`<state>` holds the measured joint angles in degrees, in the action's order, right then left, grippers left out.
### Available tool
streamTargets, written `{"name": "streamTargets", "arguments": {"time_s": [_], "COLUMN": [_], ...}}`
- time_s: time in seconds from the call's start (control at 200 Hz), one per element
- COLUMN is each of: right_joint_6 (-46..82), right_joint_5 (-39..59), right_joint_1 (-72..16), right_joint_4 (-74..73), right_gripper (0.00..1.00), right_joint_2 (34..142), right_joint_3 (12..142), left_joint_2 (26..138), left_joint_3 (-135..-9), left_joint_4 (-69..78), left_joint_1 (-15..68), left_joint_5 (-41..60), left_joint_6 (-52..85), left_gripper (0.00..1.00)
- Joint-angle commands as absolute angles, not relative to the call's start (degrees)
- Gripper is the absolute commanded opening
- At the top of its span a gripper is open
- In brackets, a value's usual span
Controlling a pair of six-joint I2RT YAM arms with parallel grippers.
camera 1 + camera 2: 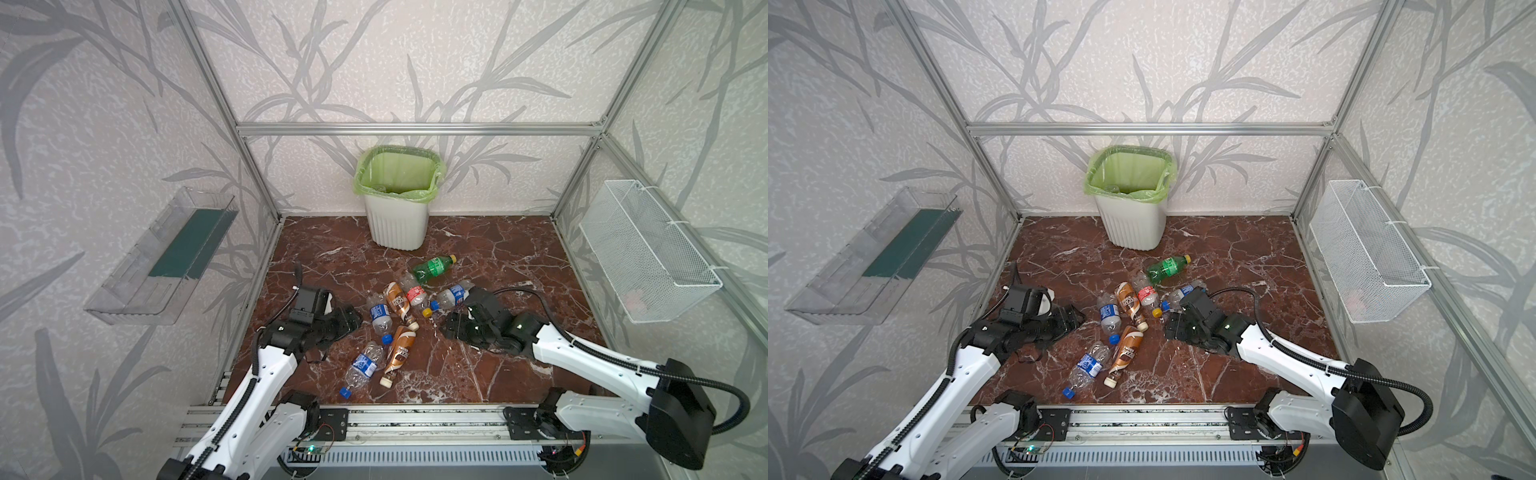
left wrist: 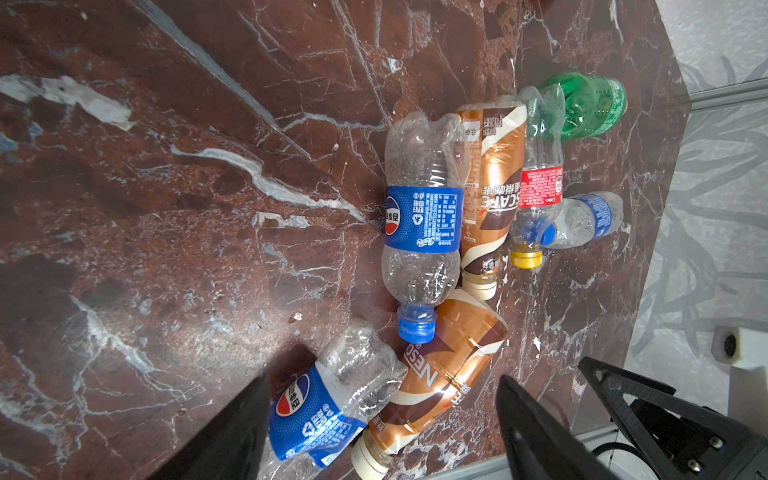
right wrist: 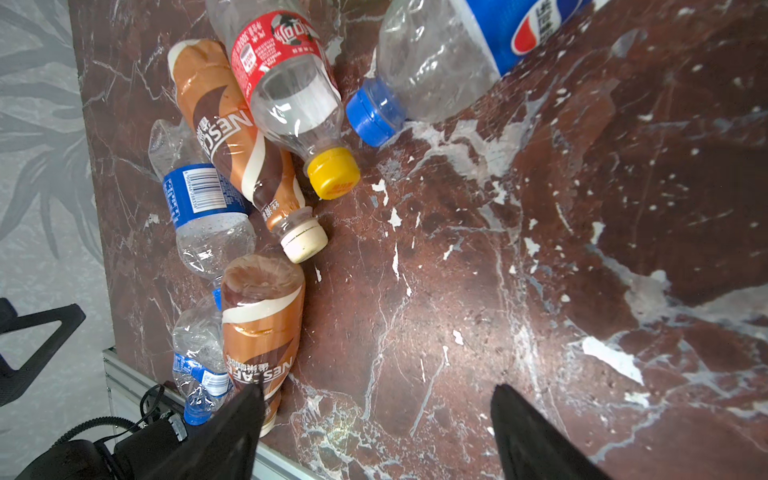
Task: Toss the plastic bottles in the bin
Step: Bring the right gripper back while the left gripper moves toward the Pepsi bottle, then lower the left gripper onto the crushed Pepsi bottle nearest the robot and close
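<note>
Several plastic bottles lie in a loose pile on the red marble floor: a green one [image 1: 434, 268], a red-labelled one [image 1: 417, 294], two brown-wrapped ones [image 1: 397, 301] [image 1: 400, 352] and clear blue-labelled ones [image 1: 380, 316] [image 1: 365, 365] [image 1: 453, 294]. The bin [image 1: 397, 224], white with a green liner, stands upright at the back wall. My left gripper [image 1: 353, 319] hovers left of the pile, open; in its wrist view a blue-labelled bottle [image 2: 316, 411] and a brown one [image 2: 449, 374] show between the fingers, untouched. My right gripper [image 1: 446, 326] is open over bare floor right of the pile [image 3: 378, 388].
A clear plastic tray [image 1: 162, 257] hangs on the left wall and a white wire mesh basket [image 1: 648, 253] on the right wall. Aluminium frame posts stand at the floor's corners. A metal rail [image 1: 415, 419] runs along the front edge.
</note>
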<state>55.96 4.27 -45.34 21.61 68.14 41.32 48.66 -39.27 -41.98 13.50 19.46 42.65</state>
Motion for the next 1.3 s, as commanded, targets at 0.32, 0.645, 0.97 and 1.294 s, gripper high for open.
{"name": "streamTargets", "arguments": {"time_s": [0.32,0.645,0.97,1.294], "right_joint_6": [57.8,57.5,57.1,57.0], "right_joint_5": [3.5,3.1,2.3,2.2], "right_joint_1": [-46.1,-46.1,-46.1,-46.0], "right_joint_4": [20.1,19.7,19.7,19.9], "right_gripper": [0.85,0.85,0.85,0.85], "right_joint_2": [67.5,68.5,68.4,68.4], "right_joint_3": [40.1,40.3,39.7,39.9], "left_joint_2": [47.6,54.7,60.4,62.9], "left_joint_3": [-35.9,-38.2,-40.1,-39.5], "left_joint_4": [-42.6,-47.2,-50.9,-51.8], "left_joint_1": [21.1,34.1,43.1,46.0], "left_joint_5": [16.0,4.4,-2.4,-3.5], "left_joint_6": [45.3,48.9,51.2,52.5], "left_gripper": [0.87,0.91,0.94,0.94]}}
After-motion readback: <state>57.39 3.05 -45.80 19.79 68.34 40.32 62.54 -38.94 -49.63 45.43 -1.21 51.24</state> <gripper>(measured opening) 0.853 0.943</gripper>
